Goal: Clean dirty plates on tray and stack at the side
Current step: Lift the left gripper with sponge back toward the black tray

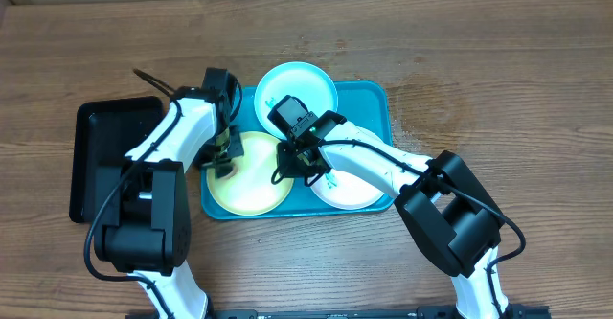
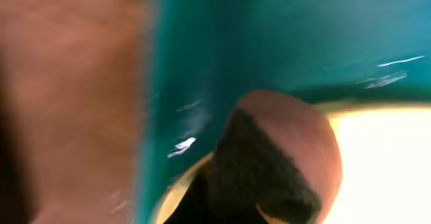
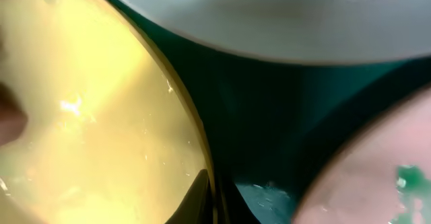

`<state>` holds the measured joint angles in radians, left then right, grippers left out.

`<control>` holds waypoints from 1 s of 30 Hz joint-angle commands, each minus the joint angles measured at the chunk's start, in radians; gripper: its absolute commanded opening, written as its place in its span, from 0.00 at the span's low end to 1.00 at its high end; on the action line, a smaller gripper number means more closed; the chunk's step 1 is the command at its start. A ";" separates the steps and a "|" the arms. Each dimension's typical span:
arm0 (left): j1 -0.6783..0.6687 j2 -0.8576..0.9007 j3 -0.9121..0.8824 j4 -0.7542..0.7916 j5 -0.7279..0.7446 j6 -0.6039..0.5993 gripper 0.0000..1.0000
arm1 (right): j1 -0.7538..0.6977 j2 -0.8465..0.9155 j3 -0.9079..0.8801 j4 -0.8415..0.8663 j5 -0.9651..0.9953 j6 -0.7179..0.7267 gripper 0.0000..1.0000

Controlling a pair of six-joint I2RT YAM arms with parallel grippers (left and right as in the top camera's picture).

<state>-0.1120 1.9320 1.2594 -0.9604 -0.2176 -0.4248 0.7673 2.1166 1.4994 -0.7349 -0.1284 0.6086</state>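
Note:
The turquoise tray [image 1: 372, 103] holds all three plates. The yellow-green plate [image 1: 251, 177] lies front left, the pale blue plate [image 1: 311, 81] at the back, and the white plate [image 1: 352, 193] front right with green smears. My right gripper [image 1: 290, 158] pinches the yellow-green plate's right rim; in the right wrist view its fingers [image 3: 214, 198] straddle that rim [image 3: 101, 116]. My left gripper [image 1: 222, 158] is at the plate's left edge, shut on a pinkish sponge with a dark pad [image 2: 283, 157] that rests on the plate. The left wrist view is blurred.
A smaller black tray [image 1: 101, 156] lies on the wooden table left of the turquoise tray. In the right wrist view the pale blue plate [image 3: 269, 22] is at the top and the white plate [image 3: 377, 177] at the right. Both arms cross over the tray.

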 commanded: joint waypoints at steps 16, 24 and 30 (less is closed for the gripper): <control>0.111 -0.362 0.113 -0.059 -0.129 -0.206 0.04 | 0.026 -0.048 0.071 -0.008 0.177 -0.120 0.04; 0.396 -0.434 0.111 -0.098 0.143 -0.166 0.04 | 0.160 -0.193 0.133 -0.005 0.653 -0.232 0.04; 0.509 -0.428 0.109 -0.148 0.175 -0.158 0.04 | 0.249 -0.238 0.159 0.094 1.070 -0.478 0.04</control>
<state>0.3687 1.5002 1.3647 -1.1049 -0.1074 -0.5999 0.9886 1.9266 1.6272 -0.6830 0.6052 0.3206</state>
